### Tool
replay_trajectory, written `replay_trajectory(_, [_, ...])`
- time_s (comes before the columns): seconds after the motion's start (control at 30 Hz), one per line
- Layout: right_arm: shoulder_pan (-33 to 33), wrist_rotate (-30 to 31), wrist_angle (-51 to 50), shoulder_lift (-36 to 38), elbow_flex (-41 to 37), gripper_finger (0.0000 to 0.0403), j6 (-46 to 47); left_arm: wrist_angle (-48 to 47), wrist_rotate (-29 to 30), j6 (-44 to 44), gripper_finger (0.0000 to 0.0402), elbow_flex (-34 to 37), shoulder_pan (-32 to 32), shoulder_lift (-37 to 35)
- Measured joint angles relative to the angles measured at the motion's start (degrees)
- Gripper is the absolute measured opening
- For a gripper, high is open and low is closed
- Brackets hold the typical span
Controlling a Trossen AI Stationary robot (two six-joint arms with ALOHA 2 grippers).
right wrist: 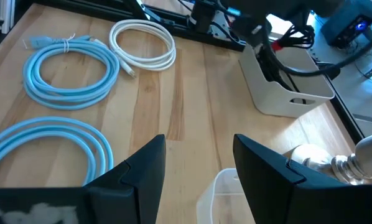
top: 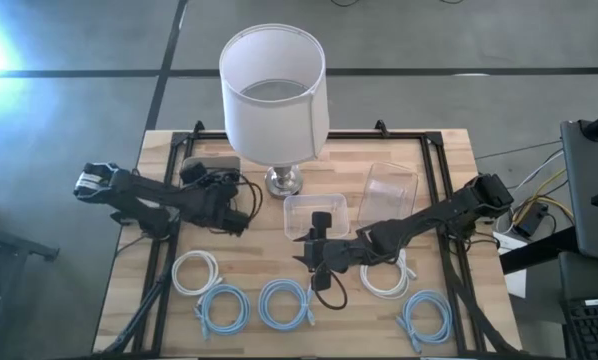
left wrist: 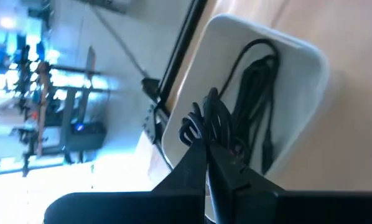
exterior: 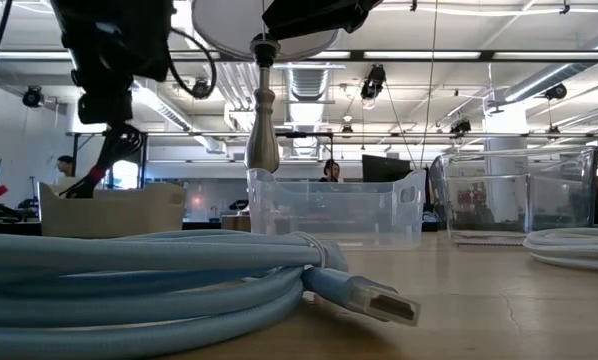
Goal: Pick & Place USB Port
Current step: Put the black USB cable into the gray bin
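A bundle of black USB cable (left wrist: 201, 121) hangs from my left gripper (left wrist: 206, 146), which is shut on it above the white bin (left wrist: 298, 81) at the table's far left. More black cable (left wrist: 254, 87) lies in that bin. In the low view the gripper (exterior: 107, 100) is high up, and the cable (exterior: 104, 165) trails down into the bin (exterior: 109, 210). My right gripper (right wrist: 195, 168) stands open over the table's middle (top: 314, 252), by an empty clear tub (top: 316, 212). My left gripper pinches a few looped strands of the black cable (left wrist: 206, 134) between its two fingers, slanting down from above. The loops bunch just past the fingertips, lifted. The rest of the cable (exterior: 99, 175) hangs slack below, down into the white bin.
A tall lamp (top: 274, 90) stands at the far middle, its base (top: 284, 182) beside the tub. A second clear tub (top: 391, 190) sits to the right. Coiled white (top: 197, 272) and blue cables (top: 284, 303) lie along the near edge, and a black loop (top: 326, 292) of its own wire hangs from my right gripper.
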State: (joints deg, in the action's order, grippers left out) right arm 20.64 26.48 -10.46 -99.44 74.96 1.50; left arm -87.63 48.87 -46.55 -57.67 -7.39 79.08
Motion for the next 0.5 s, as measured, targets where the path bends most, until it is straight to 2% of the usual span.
replay_trajectory(0.23, [0.0, 0.0, 0.0, 0.0, 0.0, 0.0185, 0.0, 5.3, 0.7, 3.0, 0.0013, 3.2, 6.3, 1.6])
replay_trajectory(0.5, [0.0, 0.0, 0.0, 0.0, 0.0, 0.0185, -0.1, 15.5, -1.4, 10.5, 0.0017, 4.1, 9.4, 3.7])
